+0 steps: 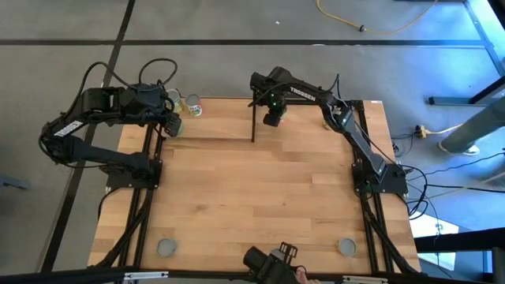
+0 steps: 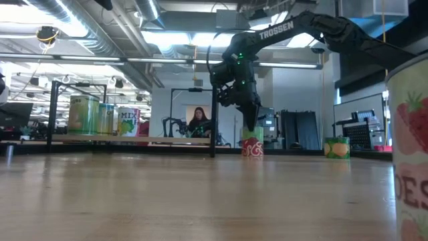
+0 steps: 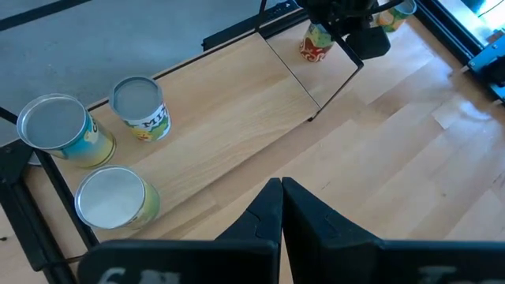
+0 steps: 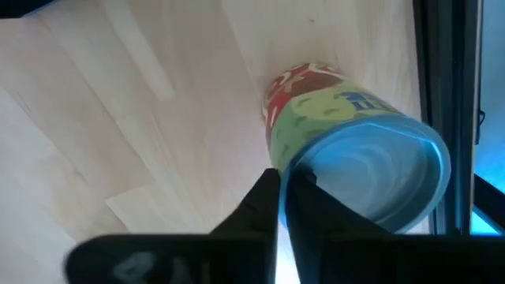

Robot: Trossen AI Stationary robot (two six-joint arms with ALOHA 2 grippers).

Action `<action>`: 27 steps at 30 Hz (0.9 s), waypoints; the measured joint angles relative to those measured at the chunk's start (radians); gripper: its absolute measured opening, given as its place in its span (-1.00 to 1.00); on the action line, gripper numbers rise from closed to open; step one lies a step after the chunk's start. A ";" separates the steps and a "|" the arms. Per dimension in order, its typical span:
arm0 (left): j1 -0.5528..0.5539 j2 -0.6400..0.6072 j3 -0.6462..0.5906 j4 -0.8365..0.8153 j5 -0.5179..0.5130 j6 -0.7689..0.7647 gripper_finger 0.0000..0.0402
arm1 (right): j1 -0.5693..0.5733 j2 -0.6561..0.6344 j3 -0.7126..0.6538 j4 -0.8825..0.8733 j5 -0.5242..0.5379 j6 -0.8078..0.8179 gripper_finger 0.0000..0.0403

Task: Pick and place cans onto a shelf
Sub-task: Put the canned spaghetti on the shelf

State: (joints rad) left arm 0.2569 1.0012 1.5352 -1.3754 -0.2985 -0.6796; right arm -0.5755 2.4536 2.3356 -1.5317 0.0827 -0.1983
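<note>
A can [image 4: 316, 118] with a green and red label stands upright on its base on the tabletop, just past the right end of the shelf [image 3: 221, 118]. My right gripper [image 4: 282, 185] points down over it and is shut on its top edge; it also shows in the low view as the can [image 2: 252, 144] under the gripper [image 2: 251, 127]. Three cans [image 3: 140, 106] [image 3: 55, 126] [image 3: 114, 197] stand on the shelf's left end. My left gripper [image 3: 281, 193] is shut and holds nothing, raised above the table near those cans. My right gripper pinches the raised rim [image 4: 290, 167] of the can's silver top between its two fingers, at one spot on the rim's edge. The fingers come from above, pointing down. The can stands upright with its base on the table.
Another green and yellow can [image 2: 336, 147] stands on the table to the right of the held one. Two cans [image 1: 166, 247] [image 1: 346, 247] stand near the table's front edge. Black upright rods [image 1: 252, 118] frame the shelf. The middle of the wooden table [image 1: 260, 189] is bare.
</note>
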 joint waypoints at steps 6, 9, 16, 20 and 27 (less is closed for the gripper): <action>0.000 0.000 0.000 0.000 0.000 0.000 -1.00 | 0.009 0.003 0.008 -0.019 0.020 -0.020 -0.96; 0.000 0.000 0.000 0.000 0.000 0.000 -1.00 | 0.027 -0.002 0.006 -0.029 0.066 -0.020 -0.96; 0.000 0.000 0.000 0.000 0.000 0.009 -1.00 | 0.073 -0.042 0.003 -0.046 0.072 -0.021 -0.96; 0.000 0.000 0.000 0.000 0.000 0.009 -1.00 | 0.101 -0.069 0.003 -0.044 0.069 -0.021 -0.96; 0.000 0.000 0.000 0.000 0.001 0.010 -1.00 | 0.124 -0.106 0.005 -0.042 0.075 -0.016 -0.97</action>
State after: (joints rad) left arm 0.2565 1.0013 1.5349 -1.3754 -0.2976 -0.6700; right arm -0.4515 2.3480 2.3409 -1.5734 0.1577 -0.2148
